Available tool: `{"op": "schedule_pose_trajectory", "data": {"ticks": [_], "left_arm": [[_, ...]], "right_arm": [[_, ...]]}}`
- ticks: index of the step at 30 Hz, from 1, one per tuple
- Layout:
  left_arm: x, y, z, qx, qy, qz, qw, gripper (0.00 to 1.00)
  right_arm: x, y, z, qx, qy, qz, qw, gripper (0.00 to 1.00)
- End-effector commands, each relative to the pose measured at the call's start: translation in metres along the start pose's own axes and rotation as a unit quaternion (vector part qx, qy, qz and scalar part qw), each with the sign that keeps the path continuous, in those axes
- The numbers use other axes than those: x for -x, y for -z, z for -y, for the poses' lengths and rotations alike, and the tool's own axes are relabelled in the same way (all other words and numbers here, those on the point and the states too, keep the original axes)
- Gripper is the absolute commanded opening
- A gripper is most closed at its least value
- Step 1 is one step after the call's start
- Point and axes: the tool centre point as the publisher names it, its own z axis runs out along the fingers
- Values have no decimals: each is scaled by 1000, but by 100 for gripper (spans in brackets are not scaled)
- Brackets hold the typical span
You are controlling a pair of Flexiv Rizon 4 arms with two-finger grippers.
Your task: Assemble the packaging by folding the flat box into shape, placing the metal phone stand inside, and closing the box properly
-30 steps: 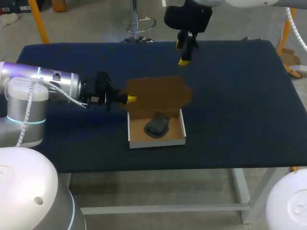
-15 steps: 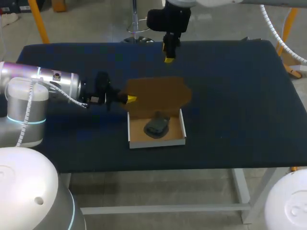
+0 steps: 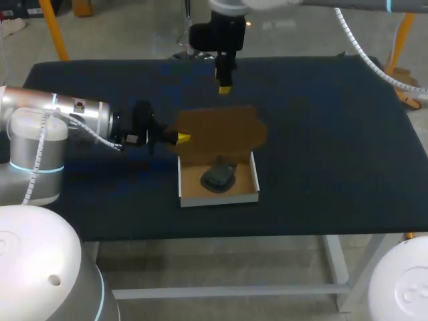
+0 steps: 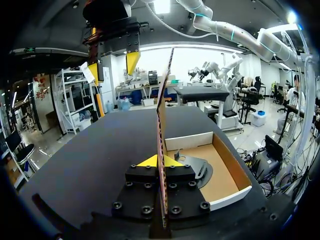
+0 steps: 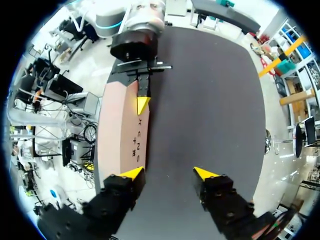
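Left gripper [image 3: 182, 138] is clamped on the side edge of the brown lid [image 3: 224, 130], one yellow tip on each face. It holds that panel roughly upright above the back wall of the box [image 3: 219, 198]. The open tray sits near the middle of the table [image 3: 321, 134], and the dark metal phone stand [image 3: 218, 176] lies inside it, close to the back wall. Right gripper [image 5: 169, 173] hangs above the table on the far side of the lid, apart from it, its fingers spread and holding nothing.

With the tray shaped and the stand in place, the step in hand looks to be the closing. To do it well, the right gripper should likely come down behind the lid's free upper edge and press it forward and down toward the front wall. It should follow the arc of the hinge rather than push straight down, which could buckle the card or slide the light tray across the cloth. The left gripper's clamp steadies the panel, but it would need to let go or swing with it before the lid gets low, or the card may tear. The lid's shaped tabs should be steered inside the walls, not over them. The stand seems low enough to clear, though its height is hard to judge.
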Motion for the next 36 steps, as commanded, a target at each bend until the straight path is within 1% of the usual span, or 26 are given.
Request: {"op": "schedule_pose_trajectory", "data": {"ticks": [1,12,25,31,36], "left_arm": [[0,-1,-2,-1,0,0,1000,0],[0,-1,-2,-1,0,0,1000,0],[0,-1,-2,-1,0,0,1000,0],[0,-1,-2,-1,0,0,1000,0],[0,-1,-2,-1,0,0,1000,0]], "right_arm": [[-1,-2,-6,-4,8,-32,999,66],[-21,-9,-11,-4,18,-39,999,64],[-43,-12,-15,-7,20,-32,999,65],[-51,-15,-17,-7,18,-30,999,63],[-56,-16,-17,-5,17,-29,999,67]]}}
